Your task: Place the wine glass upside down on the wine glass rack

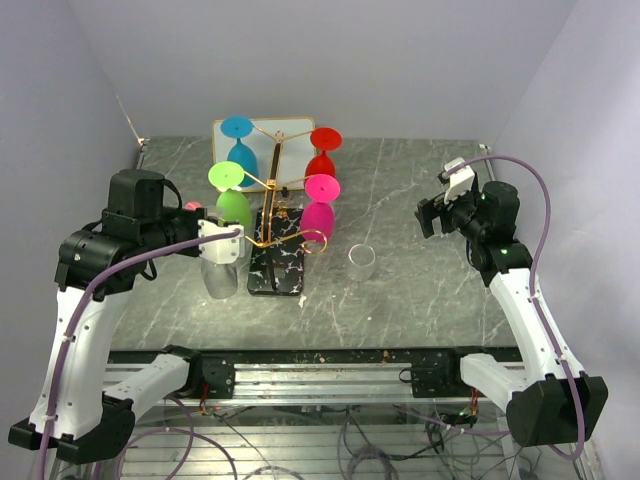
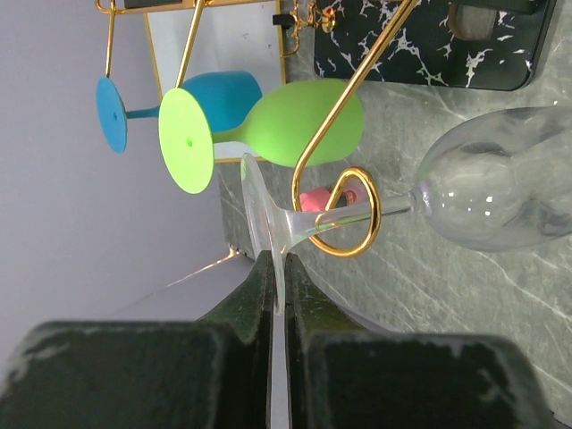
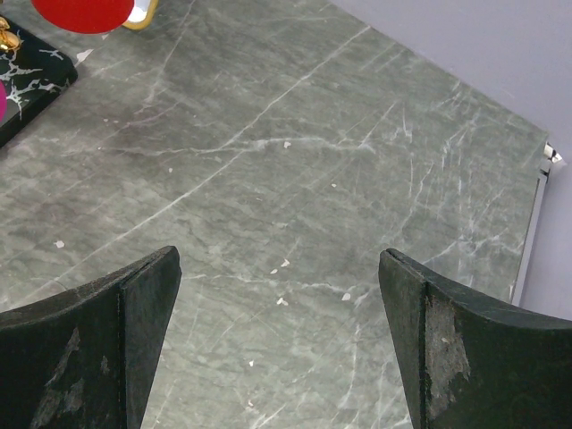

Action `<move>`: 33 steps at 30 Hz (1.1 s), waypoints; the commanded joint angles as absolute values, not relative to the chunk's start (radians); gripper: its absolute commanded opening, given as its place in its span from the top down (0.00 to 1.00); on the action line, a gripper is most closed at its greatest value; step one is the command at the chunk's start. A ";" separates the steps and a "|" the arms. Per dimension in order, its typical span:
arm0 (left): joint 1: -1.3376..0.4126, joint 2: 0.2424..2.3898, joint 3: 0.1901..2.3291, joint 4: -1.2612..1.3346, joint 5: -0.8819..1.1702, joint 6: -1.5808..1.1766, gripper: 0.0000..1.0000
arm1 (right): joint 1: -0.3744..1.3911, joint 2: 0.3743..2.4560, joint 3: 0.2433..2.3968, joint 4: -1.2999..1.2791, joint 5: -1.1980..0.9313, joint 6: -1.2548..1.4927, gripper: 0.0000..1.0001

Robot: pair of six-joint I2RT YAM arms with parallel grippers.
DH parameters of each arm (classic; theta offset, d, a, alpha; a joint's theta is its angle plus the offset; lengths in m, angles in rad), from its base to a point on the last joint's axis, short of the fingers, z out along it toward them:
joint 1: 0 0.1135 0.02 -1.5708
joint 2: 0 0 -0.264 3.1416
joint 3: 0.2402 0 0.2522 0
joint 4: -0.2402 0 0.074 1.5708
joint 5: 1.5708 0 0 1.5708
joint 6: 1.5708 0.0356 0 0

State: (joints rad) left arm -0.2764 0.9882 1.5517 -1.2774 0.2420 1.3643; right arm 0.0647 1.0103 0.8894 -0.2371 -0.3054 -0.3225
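A clear wine glass (image 2: 487,183) hangs foot up, its bowl (image 1: 220,276) well above the table left of the rack's base. My left gripper (image 2: 280,268) is shut on the rim of its foot (image 2: 257,210). The stem (image 2: 357,214) runs through the curled gold end (image 2: 350,248) of one arm of the wine glass rack (image 1: 272,190). The rack stands on a black white-veined base (image 1: 277,265). My right gripper (image 3: 279,259) is open over bare table at the right (image 1: 440,215), holding nothing.
Blue (image 1: 238,140), red (image 1: 324,152), green (image 1: 231,198) and pink (image 1: 319,208) glasses hang upside down on the rack. A clear tumbler (image 1: 362,262) stands right of the base. A white gold-rimmed tray (image 1: 290,128) lies behind the rack. Walls close in on the left, back and right.
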 commanded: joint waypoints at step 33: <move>-0.267 0.960 1.458 -1.272 0.355 1.404 0.80 | 0.048 1.014 0.876 -0.230 -0.310 -0.338 0.08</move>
